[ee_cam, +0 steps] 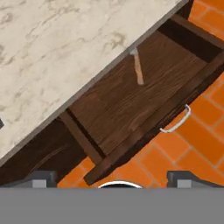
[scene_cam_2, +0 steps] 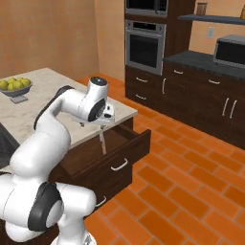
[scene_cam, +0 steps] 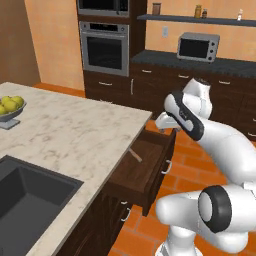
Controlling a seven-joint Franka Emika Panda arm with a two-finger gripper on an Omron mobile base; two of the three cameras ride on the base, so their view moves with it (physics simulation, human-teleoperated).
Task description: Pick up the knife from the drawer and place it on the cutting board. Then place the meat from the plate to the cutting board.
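Hand view: drawer (ee_cam: 131,105) pulled out below me, knife (ee_cam: 138,70) lying at its back.
My claw (scene_cam_2: 103,125) hangs released above the open drawer by the desk (scene_cam: 75,135) edge. The knife lies flat straight beneath and ahead of me, its brown handle running out from under the desk lip towards the drawer front, blade end tucked beneath the desk.
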